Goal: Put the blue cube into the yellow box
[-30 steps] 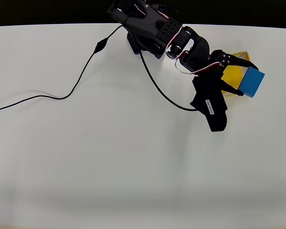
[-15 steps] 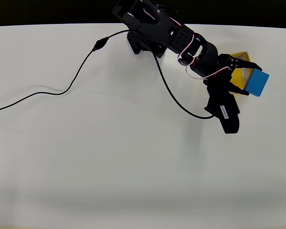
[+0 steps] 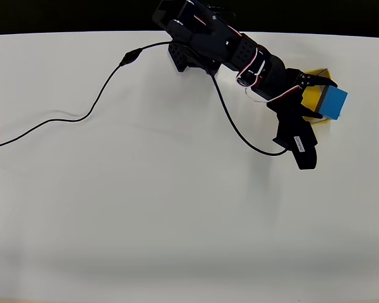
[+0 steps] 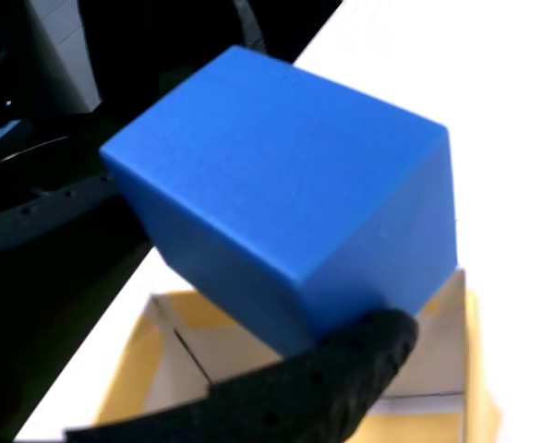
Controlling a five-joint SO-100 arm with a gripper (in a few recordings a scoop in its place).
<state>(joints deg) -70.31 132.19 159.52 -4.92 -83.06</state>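
Note:
In the overhead view the blue cube [image 3: 334, 103] is held off the table at the right, and my black gripper [image 3: 326, 100] is shut on it. The cube hangs over the right part of the yellow box [image 3: 311, 98], which the arm and cube partly hide. In the wrist view the blue cube [image 4: 277, 212] is tilted and fills the middle. A black finger [image 4: 337, 374] presses its lower edge. Below it lies the yellow box [image 4: 171, 365] with its pale walls and open top.
The white table [image 3: 177, 208] stretches wide to the left and front. A black cable [image 3: 82, 117] snakes from the arm's base across the left half. A dark strip runs along the far table edge [image 3: 50, 31] behind the arm.
The arm first stretched to the right with the cube, then drew it slightly back and down over the box. The cable shifted a little.

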